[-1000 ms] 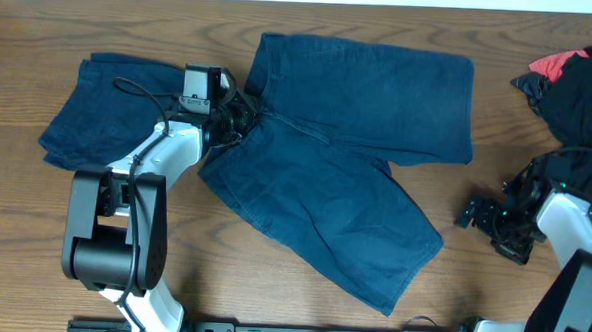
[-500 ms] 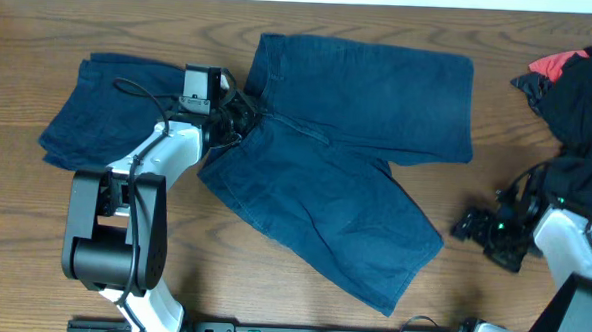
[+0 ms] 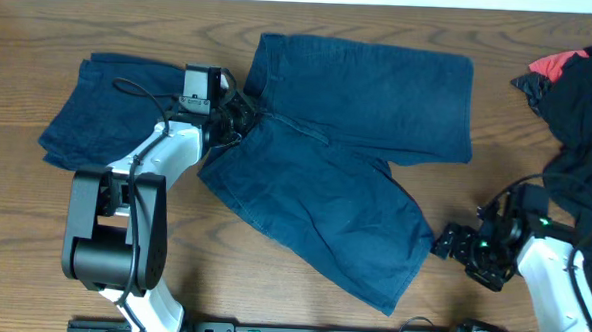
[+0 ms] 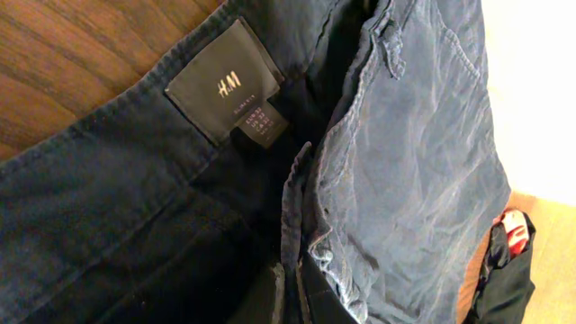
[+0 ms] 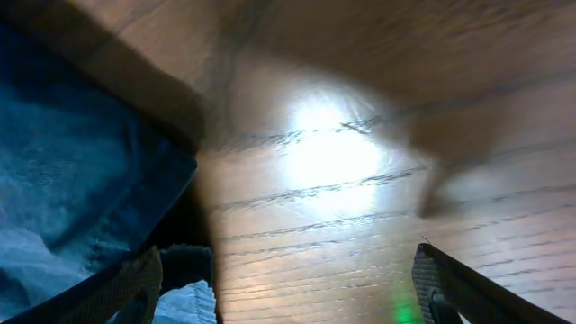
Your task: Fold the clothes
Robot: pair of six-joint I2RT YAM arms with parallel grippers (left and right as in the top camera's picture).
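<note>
— Brown wooden table (image 3: 13,224), one garment spread on it. Where does the folding stand?

— One piece looks finished: a folded dark-blue rectangular bundle (image 3: 93,112) lies at the left end. The dark navy-blue denim-like shorts (image 3: 346,158) lie open and flat in the middle, with the waistband to the left. One leg points to the far right and the other runs down toward the near edge. I see no fold in them yet.

— And the arms?

— The left gripper (image 3: 240,119) sits at the waistband with its fingers closed. In its wrist view the fabric bunches right at them, beside the black sewn-in label (image 4: 220,85), so I judge it is pinching the cloth. The right gripper (image 3: 445,245) is just beside the hem of the nearer leg. Its fingers (image 5: 135,288) are spread wide and hold nothing.

— What is left?

— All the folding of these shorts. A heap of black and red clothes (image 3: 580,83) at the far right also waits unfolded. I would say the job is well short of halfway.
</note>
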